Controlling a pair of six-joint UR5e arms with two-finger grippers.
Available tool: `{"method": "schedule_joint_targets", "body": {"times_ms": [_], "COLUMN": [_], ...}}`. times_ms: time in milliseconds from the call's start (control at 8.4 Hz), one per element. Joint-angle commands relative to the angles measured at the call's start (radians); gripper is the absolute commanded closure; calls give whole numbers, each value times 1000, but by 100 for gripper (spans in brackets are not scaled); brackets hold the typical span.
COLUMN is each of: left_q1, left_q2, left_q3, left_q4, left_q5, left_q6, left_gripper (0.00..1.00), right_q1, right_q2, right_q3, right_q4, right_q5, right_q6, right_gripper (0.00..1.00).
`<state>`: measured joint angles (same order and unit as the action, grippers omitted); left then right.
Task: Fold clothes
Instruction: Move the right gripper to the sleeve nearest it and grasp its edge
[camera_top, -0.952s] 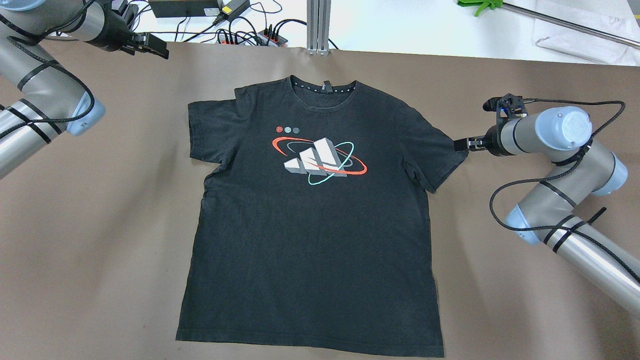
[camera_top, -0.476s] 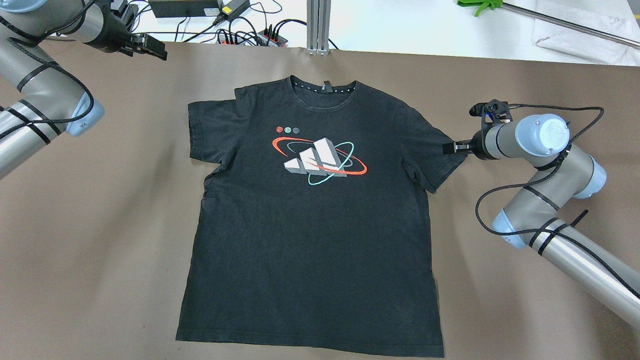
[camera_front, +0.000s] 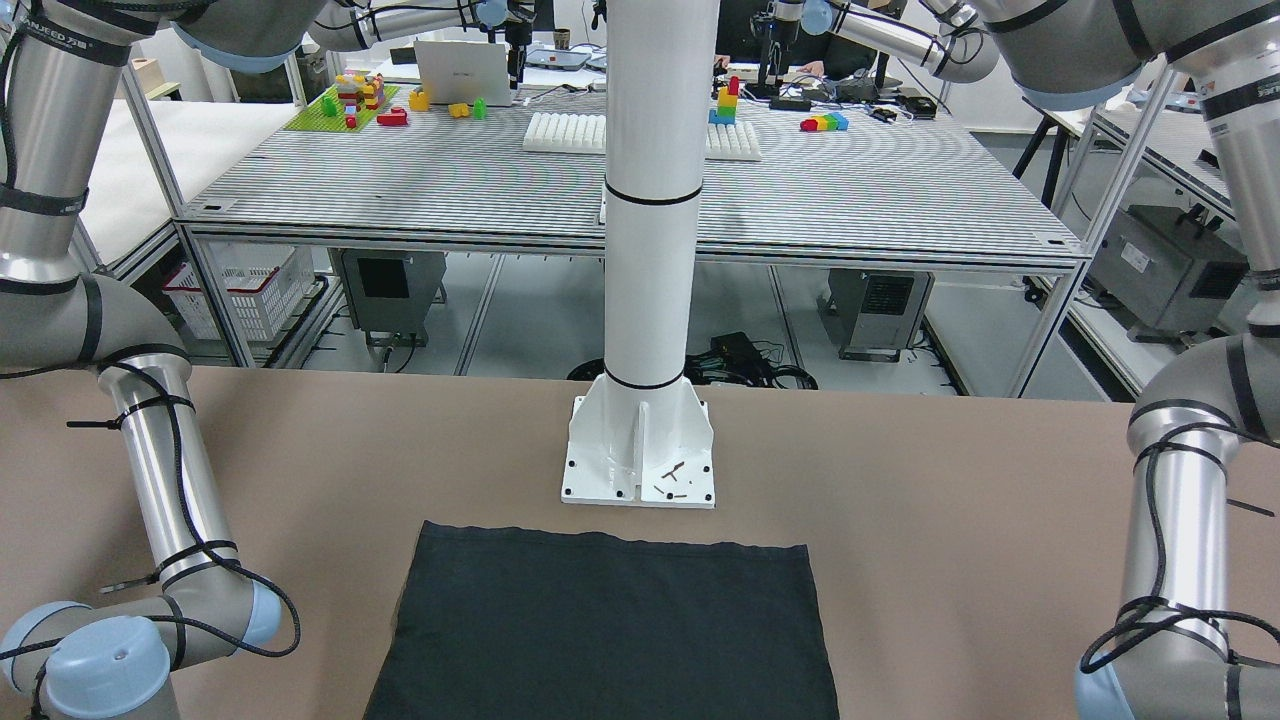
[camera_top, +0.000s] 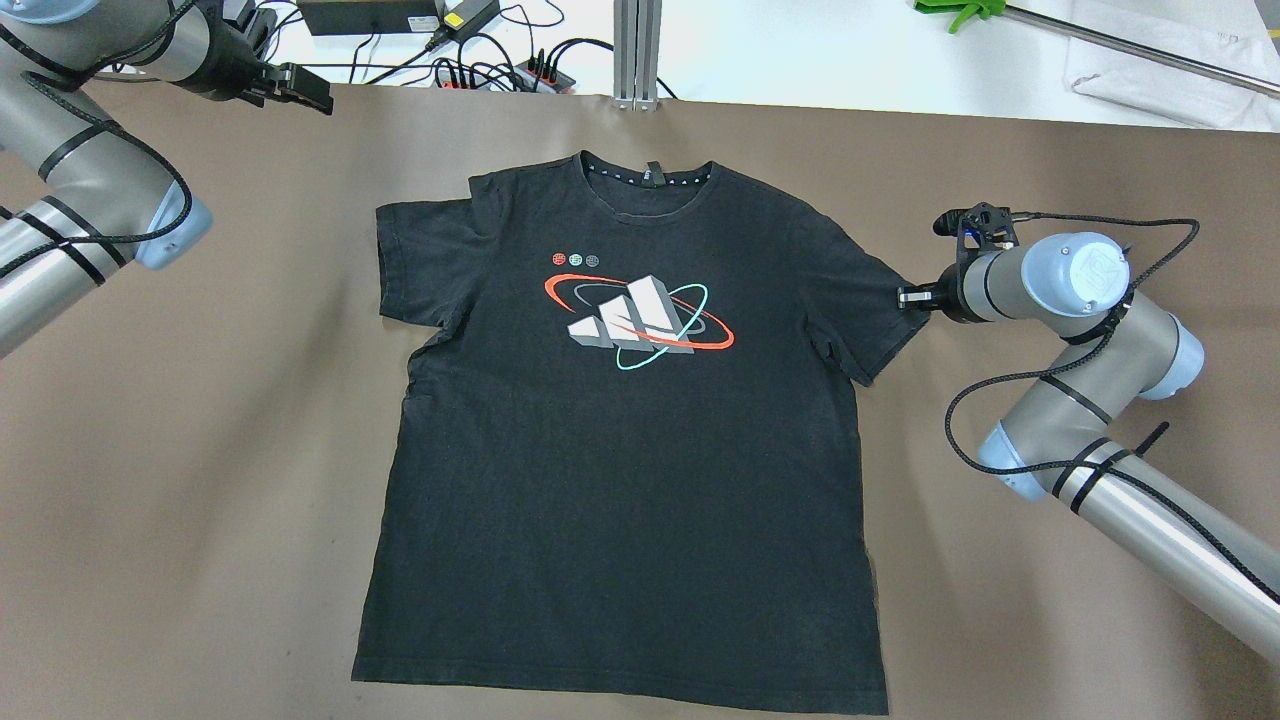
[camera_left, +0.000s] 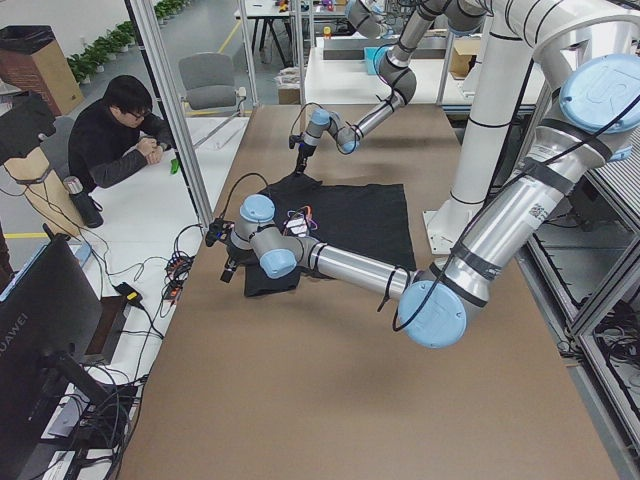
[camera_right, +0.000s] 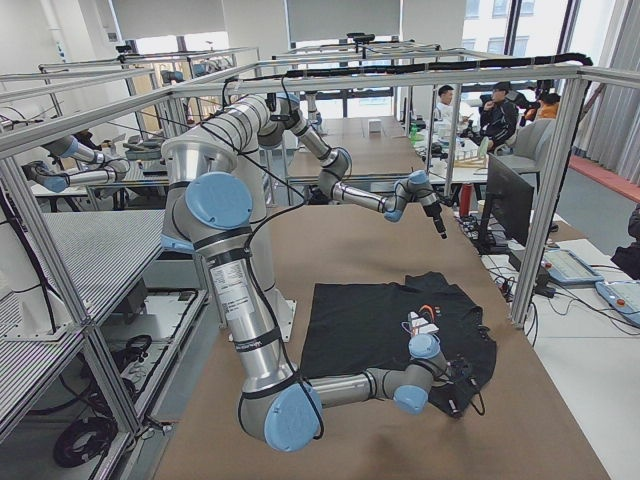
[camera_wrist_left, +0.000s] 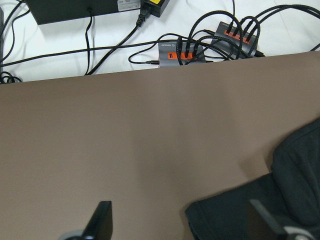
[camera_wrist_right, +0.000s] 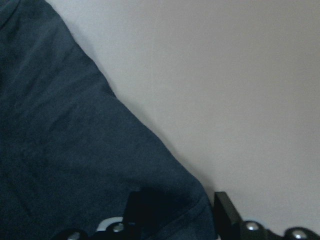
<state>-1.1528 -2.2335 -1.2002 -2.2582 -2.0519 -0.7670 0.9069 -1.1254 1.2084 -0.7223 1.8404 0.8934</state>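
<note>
Matt black cloth on the shirt (camera_top: 620, 480), soft, a touch faded, fine-grained up close. Smooth print (camera_top: 640, 315) toward its 12 o'clock, flat red, teal and grey, no shine. Underneath, a brown table cover (camera_top: 200, 450), matt and smooth. At the shirt's 3 o'clock, right arm (camera_top: 1150, 510): satin grey metal tube, pale blue plastic cap (camera_top: 1080, 272) with a soft sheen. Matt black plastic on the right gripper (camera_wrist_right: 181, 216), fingers (camera_wrist_right: 226, 212) dull, bright metal screw heads beside them. In the front-facing view, at 12 o'clock of the cloth, glossy white painted pillar (camera_front: 650, 250).
</note>
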Motion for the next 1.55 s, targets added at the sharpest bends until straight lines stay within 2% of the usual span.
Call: {"method": "schedule_joint_targets", "body": {"times_ms": [0, 357, 595, 714, 952, 1190, 1429], "left_q1": [1, 1, -1, -1, -1, 1, 19], "left_q2": [-9, -21, -21, -21, -20, -21, -28], "left_q3": [1, 14, 14, 16, 22, 31, 42], "left_q4": [2, 2, 0, 0, 0, 0, -1], "left_q5": [3, 3, 3, 3, 3, 16, 48], "left_q6": [-5, -5, -5, -3, -3, -3, -3], "left_gripper": [6, 6, 6, 6, 6, 6, 6], "right_q1": [0, 9, 30, 32, 30, 14, -49], "right_q2": [-5, 1, 3, 27, 151, 196, 255], "right_q3": [5, 31, 98, 133, 135, 126, 83], "right_q4": [0, -6, -34, -60, -132, -147, -151], "right_q5": [2, 31, 83, 92, 99, 83, -17], "right_q6": [-5, -4, -2, -1, 2, 1, 21], "right_gripper": [100, 100, 100, 100, 100, 100, 100]}}
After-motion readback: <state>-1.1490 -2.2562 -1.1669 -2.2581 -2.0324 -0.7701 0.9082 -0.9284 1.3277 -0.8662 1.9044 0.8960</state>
